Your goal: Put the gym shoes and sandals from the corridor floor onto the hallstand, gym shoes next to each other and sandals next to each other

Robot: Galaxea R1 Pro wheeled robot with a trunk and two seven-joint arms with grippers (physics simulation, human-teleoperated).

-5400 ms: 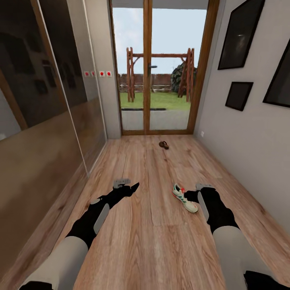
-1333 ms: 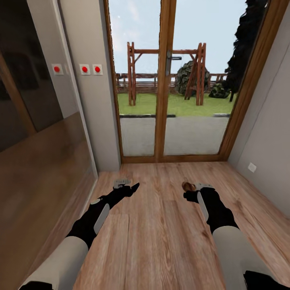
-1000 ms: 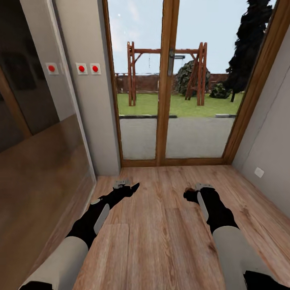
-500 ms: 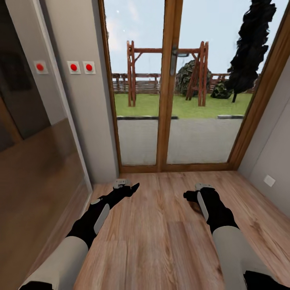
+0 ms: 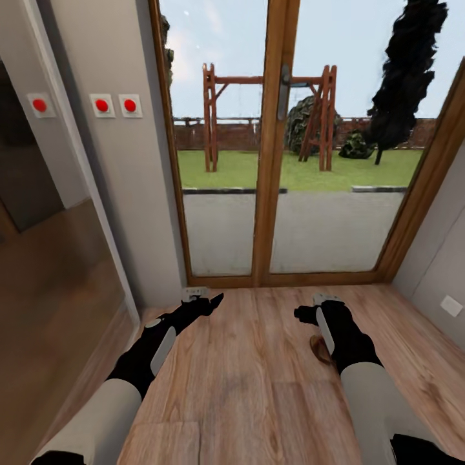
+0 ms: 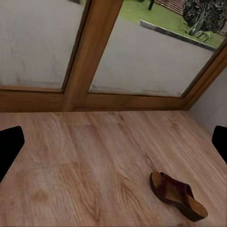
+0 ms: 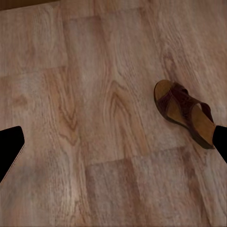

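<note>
One dark brown open sandal (image 7: pixel 185 113) flat on plank floor (image 7: pixel 94 142); both fingers pairs spread, empty

Bright, even daylight enters through the glass door (image 5: pixel 278 161); the floor (image 5: pixel 258 387) before it shows soft shadows, no glare. Renders slightly blurred, wide-angle stretched at edges.

Two arms are seen in the head view, each built of a pale grey-white upper segment and a black forearm. A light grey oval panel is set into each forearm. A small grey block is mounted by the left claw (image 5: pixel 208 301) and by the right claw (image 5: pixel 305 314). Black fingertips (image 6: pixel 9 149) are shown in the wrist views.
</note>
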